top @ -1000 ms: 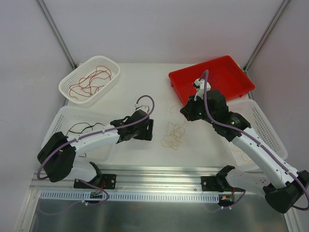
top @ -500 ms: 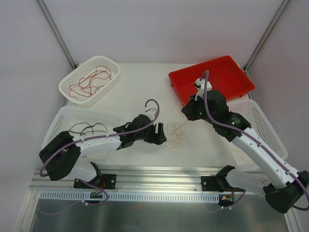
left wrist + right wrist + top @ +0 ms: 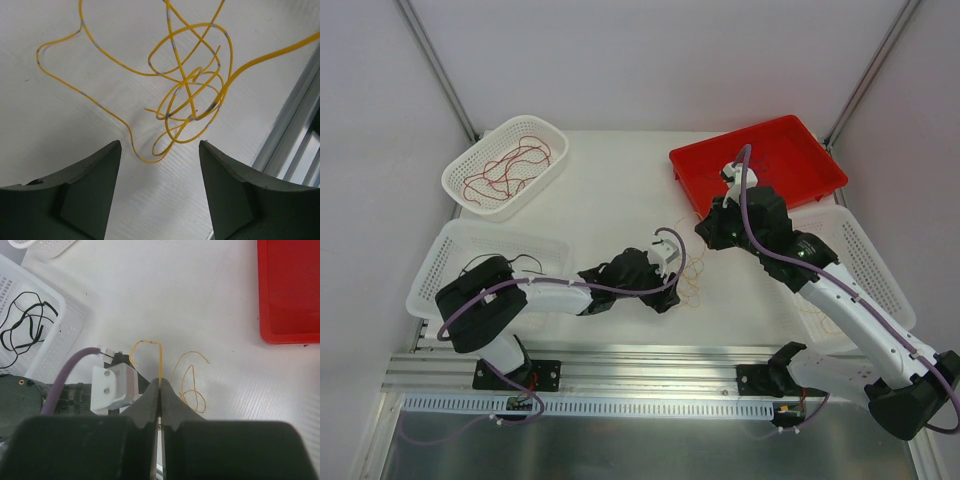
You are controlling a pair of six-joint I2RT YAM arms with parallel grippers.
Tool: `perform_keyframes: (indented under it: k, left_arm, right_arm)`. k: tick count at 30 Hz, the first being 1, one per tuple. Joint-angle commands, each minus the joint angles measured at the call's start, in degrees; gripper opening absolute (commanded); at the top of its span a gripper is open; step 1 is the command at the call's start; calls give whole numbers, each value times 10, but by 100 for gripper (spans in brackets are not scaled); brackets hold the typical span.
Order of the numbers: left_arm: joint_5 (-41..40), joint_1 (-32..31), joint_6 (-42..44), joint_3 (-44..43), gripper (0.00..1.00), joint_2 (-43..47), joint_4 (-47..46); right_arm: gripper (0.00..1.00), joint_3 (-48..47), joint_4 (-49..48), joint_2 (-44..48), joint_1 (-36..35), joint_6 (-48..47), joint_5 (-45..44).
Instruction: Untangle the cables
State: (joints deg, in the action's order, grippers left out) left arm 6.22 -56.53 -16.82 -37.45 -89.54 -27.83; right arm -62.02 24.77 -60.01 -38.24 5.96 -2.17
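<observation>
top view: the yellow cable [image 3: 694,280] lies just below centre, beside the left gripper [image 3: 668,290] and under the right gripper [image 3: 708,232], whose fingers are hard to make out here.
left wrist: fingers [image 3: 90,190] spread and empty, with the tangle at upper centre.
right wrist: fingers [image 3: 147,400] pressed together at lower centre, pinching a yellow strand.

We watch the left arm [image 3: 548,292] swing right across the table in the last second, its elbow pulling in over the near white basket [image 3: 445,240]. The left gripper [image 3: 668,297], earlier short of the yellow cable [image 3: 694,286], has now reached the tangle's left edge and covers part of it.
</observation>
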Motion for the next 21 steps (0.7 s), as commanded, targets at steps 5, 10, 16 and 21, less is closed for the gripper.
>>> perform_keyframes:
  k: [5, 10, 16, 21]
  left_arm:
    - [27, -12, 44, -36, 51, -45, -49]
    - [15, -13, 29, -34, 23, -47, -57]
    - [-17, -12, 20, -10, 0, -35, -63]
    - [-87, -8, -1, -3, 0, -15, 17]
  right_arm:
    - [1, 1, -11, 6, -3, 9, 8]
    - [1, 0, -5, 11, -4, 7, 6]
    - [1, -4, 8, 21, -4, 2, -1]
    - [1, -45, 57, 36, 0, -31, -63]
